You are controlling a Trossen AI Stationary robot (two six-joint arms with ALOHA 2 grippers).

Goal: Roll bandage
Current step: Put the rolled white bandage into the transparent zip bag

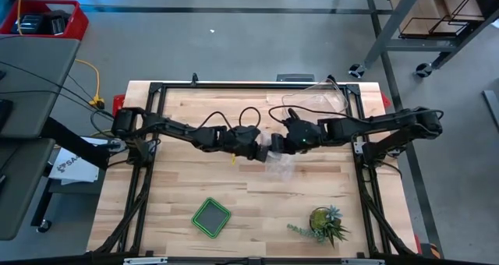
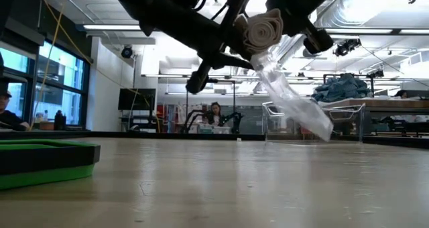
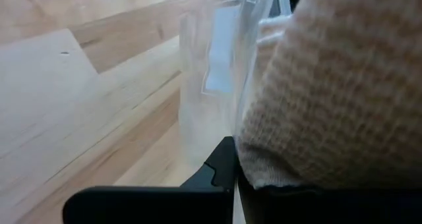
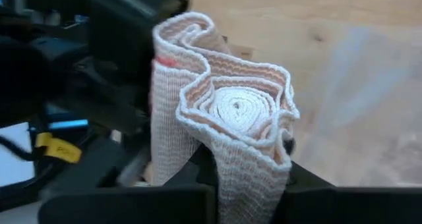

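Your two arms meet above the middle of the counter (image 1: 203, 171). The bandage (image 2: 263, 28) is a loose roll held in the air between them, coils showing end-on in the right wrist view. The right gripper has its fingers clamped on the roll. The left gripper is shut beside it. A clear plastic bag (image 2: 295, 100) hangs below the roll, just clear of the counter.

The bandage (image 1: 274, 143) hangs above mid-table (image 1: 187, 179), between both pincers. A plastic bag (image 1: 284, 165) dangles under the bandage. Nearer the front edge than the bandage sit a tray (image 1: 211, 217) and a plant (image 1: 326, 224).
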